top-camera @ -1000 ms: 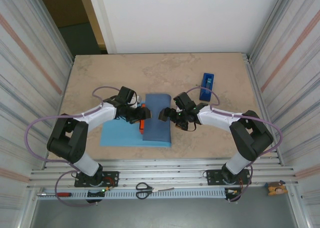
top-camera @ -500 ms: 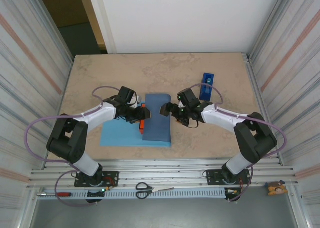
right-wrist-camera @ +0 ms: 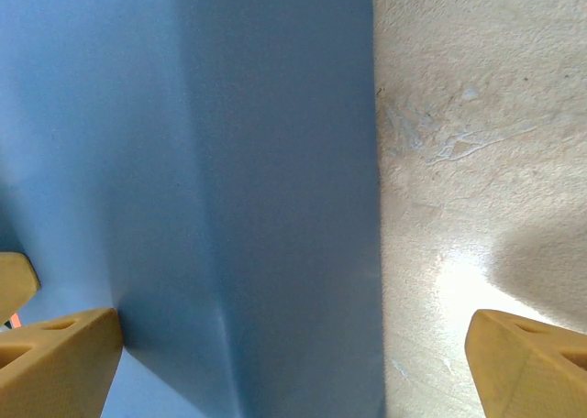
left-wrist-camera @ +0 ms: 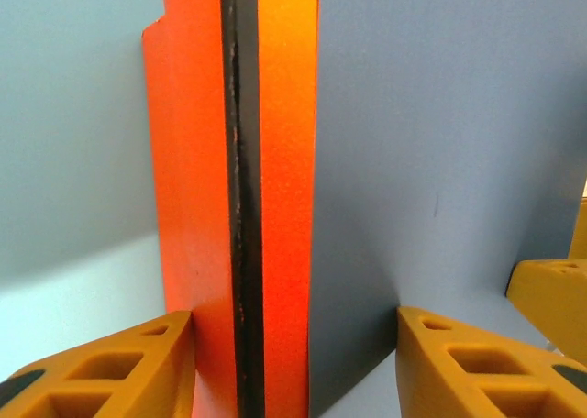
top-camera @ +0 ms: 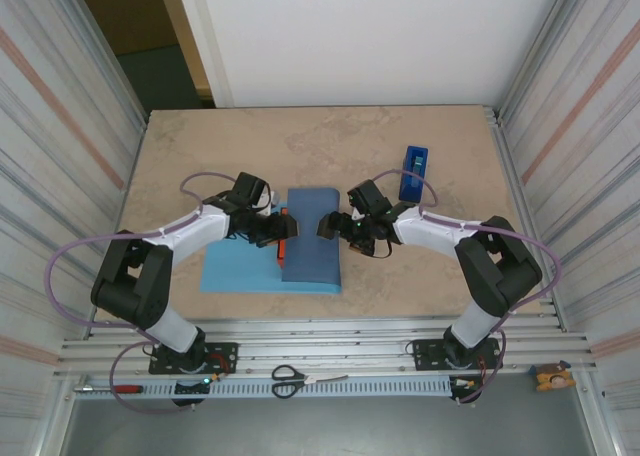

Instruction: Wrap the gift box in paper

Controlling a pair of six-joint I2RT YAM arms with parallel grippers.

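Note:
The paper (top-camera: pixel 312 238) lies mid-table, its slate face folded over the gift box (top-camera: pixel 284 238), of which an orange strip shows at the fold's left edge. In the left wrist view the gift box (left-wrist-camera: pixel 284 161) shows orange with a dark seam, the slate paper (left-wrist-camera: pixel 440 115) lying against it. My left gripper (top-camera: pixel 272 228) (left-wrist-camera: pixel 293 315) is half open across that edge. One finger (left-wrist-camera: pixel 119 363) rests on the orange face and the other on the paper. My right gripper (top-camera: pixel 340 226) (right-wrist-camera: pixel 292 331) stands open over the fold's right edge, holding nothing.
A blue tape dispenser (top-camera: pixel 414 172) stands on the table (top-camera: pixel 330 146) at the back right. Scissors (top-camera: pixel 290 379) and a red-handled screwdriver (top-camera: pixel 120 387) lie on the near rail. Ribbed walls close both sides. The flat, light blue part of the sheet (top-camera: pixel 235 272) spreads to the left.
My right gripper has shifted slightly along the fold's right edge and its arm has swung a little. The left gripper has kept its place on the box.

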